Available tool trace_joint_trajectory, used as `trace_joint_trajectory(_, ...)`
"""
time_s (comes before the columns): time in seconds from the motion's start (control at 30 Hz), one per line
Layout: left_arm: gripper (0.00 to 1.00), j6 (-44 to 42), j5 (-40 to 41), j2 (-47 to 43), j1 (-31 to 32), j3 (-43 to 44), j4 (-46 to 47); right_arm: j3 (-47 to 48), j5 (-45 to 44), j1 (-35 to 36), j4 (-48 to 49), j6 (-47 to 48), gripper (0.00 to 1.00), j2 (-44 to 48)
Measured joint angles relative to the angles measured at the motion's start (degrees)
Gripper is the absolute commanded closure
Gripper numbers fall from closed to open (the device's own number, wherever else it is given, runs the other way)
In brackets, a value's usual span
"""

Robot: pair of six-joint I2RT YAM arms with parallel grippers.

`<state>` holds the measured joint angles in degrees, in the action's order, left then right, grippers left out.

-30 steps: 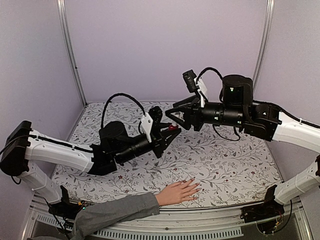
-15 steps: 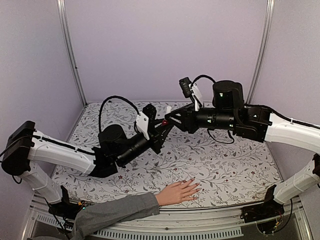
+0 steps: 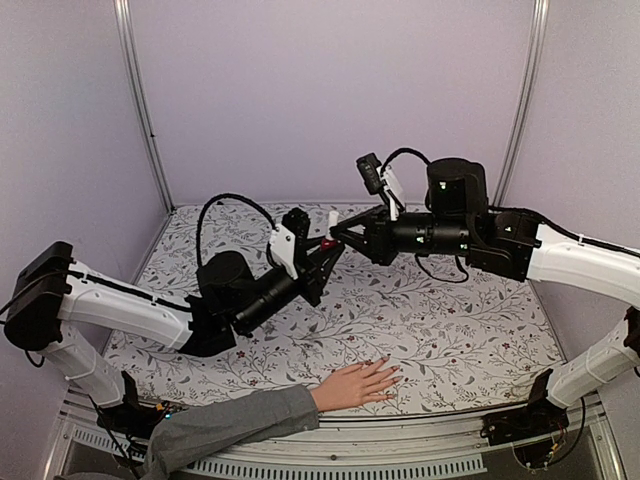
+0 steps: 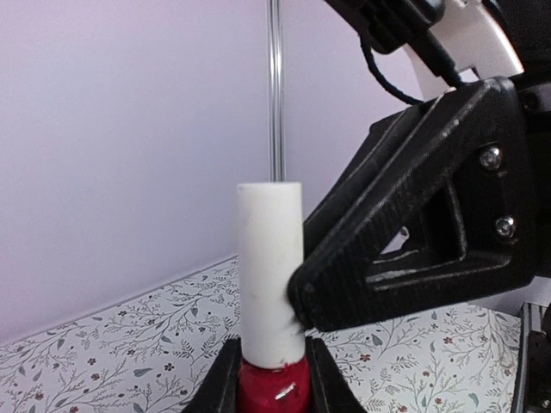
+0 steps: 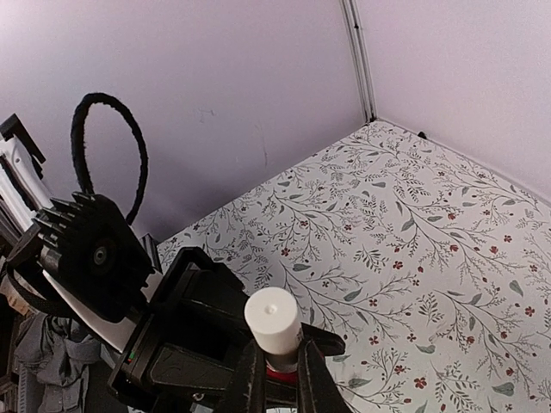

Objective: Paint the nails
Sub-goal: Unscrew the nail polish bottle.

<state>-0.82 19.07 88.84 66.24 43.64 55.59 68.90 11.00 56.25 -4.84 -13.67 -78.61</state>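
Note:
My left gripper (image 3: 325,249) is shut on a small red bottle (image 4: 274,390) and holds it upright in the air over the middle of the table. The bottle's white cap (image 4: 269,267) sticks up above the jaws. My right gripper (image 3: 336,231) reaches in from the right and is shut on that white cap (image 5: 274,319), just above the red glass (image 5: 281,377). A pale hand (image 3: 352,386) with a grey sleeve (image 3: 235,424) lies flat at the table's near edge. Its nails (image 3: 397,372) point right and are too small to judge their colour.
A floral patterned cloth (image 3: 450,320) covers the table. Lilac walls with metal corner posts (image 3: 140,100) close it in on three sides. The left arm's black cable (image 5: 86,146) loops up behind its wrist.
My right gripper has moved left to the bottle's cap and closed on it. The left arm moved the bottle slightly left to meet it. The hand has stayed still.

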Motion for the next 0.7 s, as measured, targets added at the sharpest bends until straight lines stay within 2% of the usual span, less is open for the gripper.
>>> trace_joint_trajectory(0.3,1.00,0.52,-6.60,-0.79,-1.86,-1.18,1.42,0.02,4.81,-1.09,-0.28,4.96,1.00,0.24)
trace_joint_trajectory(0.47,1.00,0.81,-7.50,-0.83,-2.03,-1.51,2.08,0.15,5.11,-1.18,-0.76,5.75,0.78,0.33)
trace_joint_trajectory(0.6,1.00,-0.02,-8.66,-0.83,-1.27,-1.84,1.97,0.15,3.69,-0.22,-1.20,4.81,0.75,0.26)
trace_joint_trajectory(0.7,1.00,-1.01,-8.81,-0.83,-0.79,-1.92,1.92,0.15,2.05,0.37,-1.20,3.19,0.78,0.26)
